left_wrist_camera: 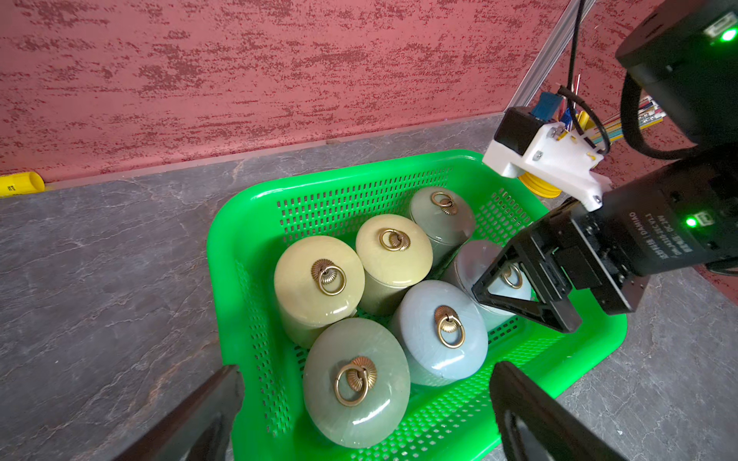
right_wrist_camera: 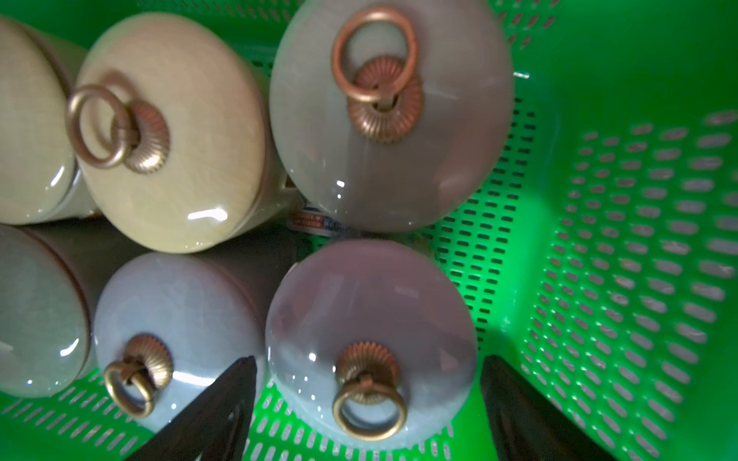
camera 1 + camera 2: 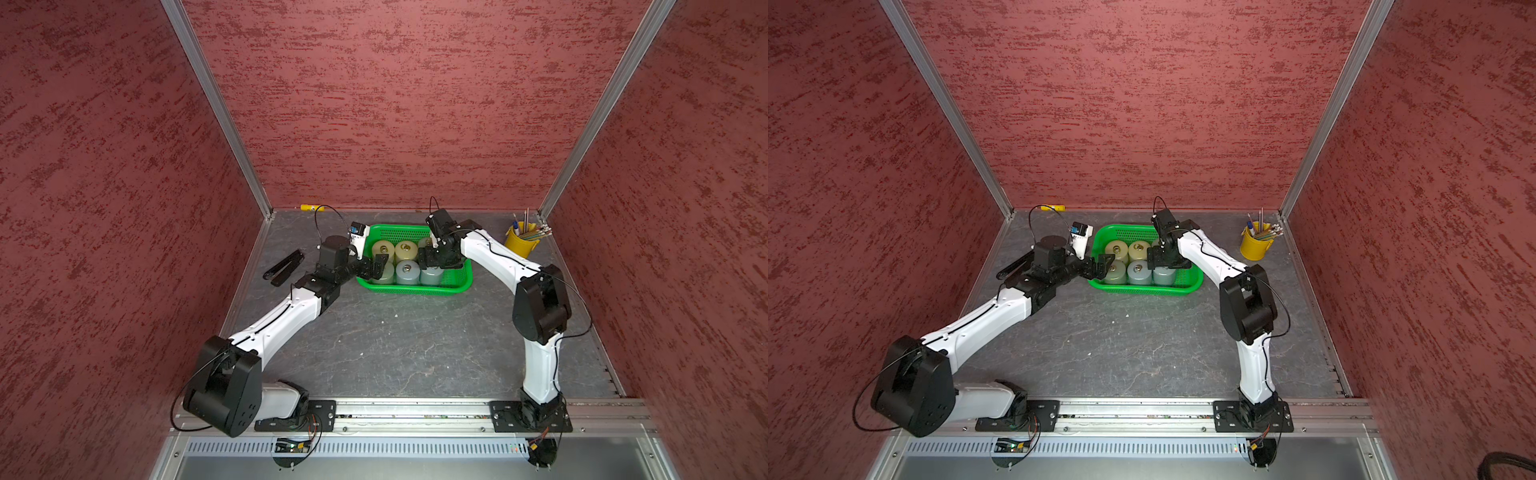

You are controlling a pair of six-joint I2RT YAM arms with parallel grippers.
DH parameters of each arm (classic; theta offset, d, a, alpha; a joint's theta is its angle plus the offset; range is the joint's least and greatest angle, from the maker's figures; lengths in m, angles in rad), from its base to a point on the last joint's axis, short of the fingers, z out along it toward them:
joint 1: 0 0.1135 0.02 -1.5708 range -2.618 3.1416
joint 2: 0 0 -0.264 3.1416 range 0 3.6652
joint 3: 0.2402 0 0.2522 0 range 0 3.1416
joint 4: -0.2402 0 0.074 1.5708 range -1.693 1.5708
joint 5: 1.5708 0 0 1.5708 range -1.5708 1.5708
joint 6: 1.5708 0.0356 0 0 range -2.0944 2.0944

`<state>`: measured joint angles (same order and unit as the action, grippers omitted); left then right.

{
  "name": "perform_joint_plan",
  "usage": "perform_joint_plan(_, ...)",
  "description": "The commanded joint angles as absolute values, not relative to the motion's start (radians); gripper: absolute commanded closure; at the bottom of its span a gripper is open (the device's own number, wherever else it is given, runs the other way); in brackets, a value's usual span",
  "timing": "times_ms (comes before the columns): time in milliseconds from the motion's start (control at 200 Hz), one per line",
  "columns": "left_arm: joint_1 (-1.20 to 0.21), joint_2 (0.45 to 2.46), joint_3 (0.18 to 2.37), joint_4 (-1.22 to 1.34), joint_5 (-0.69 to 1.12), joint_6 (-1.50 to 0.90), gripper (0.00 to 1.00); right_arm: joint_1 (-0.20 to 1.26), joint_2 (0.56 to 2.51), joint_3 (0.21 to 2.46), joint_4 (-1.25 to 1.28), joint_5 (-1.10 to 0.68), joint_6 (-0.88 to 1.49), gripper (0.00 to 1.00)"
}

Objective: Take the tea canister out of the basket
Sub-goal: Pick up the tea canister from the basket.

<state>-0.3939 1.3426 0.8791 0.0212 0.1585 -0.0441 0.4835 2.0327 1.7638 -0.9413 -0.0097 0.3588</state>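
The right gripper (image 2: pixel 369 359) stands open, its two dark fingers (image 2: pixel 223 403) on either side of the canister (image 2: pixel 371 303). A sliver of green shows at each flank, and it has hold of nothing.

The canister is a squat round jar glazed pale blue-grey. Its domed lid carries a ribbed brass boss and a loose brass ring. It stands upright in the basket (image 2: pixel 639 239), rightmost in the near row, with bare mesh floor beyond it.

Only the right wrist view shows the small sticker (image 2: pixel 315 221) on the floor between the jars. The left wrist view shows all six jars, in two rows of three, with one triangular finger of the right gripper across the canister's lid.

The left gripper (image 1: pixel 365 367) is wide open and empty, with a green jar (image 1: pixel 355 383) at the basket's left end showing between its fingers.

In both top views the arms hide part of the near row. A top view shows the pencil bucket (image 3: pixel 521 243) at the far right of the table (image 3: pixel 395 340), well apart from the basket.
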Motion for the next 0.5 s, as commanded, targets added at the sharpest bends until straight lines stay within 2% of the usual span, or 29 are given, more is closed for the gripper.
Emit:
perform_joint_plan(0, -0.400, 1.340, 0.887, 0.017, 0.161, -0.026, 0.00, 0.488, 2.056, 1.807, -0.956, 0.044, 0.373, 0.10)
perform_joint_plan(496, -0.402, 1.333, 0.865, 0.021, 0.156, -0.019, 0.00, 0.485, 2.094, 1.796, -0.988, 0.104, 0.362, 0.12)
